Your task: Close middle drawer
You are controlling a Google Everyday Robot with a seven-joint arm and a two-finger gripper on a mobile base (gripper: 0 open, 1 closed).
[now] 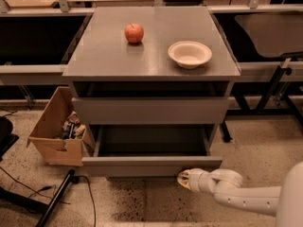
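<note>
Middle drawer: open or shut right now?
Open. The middle drawer is pulled well out, its dark interior visible behind the front panel. The gripper is just below that front, toward its right end.

Grey cabinet (151, 110) at frame centre, its worktop (104, 58) carrying a red apple (134, 33) and, to the right and apart from it, a white bowl (190, 54). The middle drawer (151, 166) stands pulled out at lower centre; the hand (186, 179), on a white arm entering from the lower right, lies just below the right part of its flat front. An open cardboard box (52, 143) sits on the floor at the cabinet's left.
</note>
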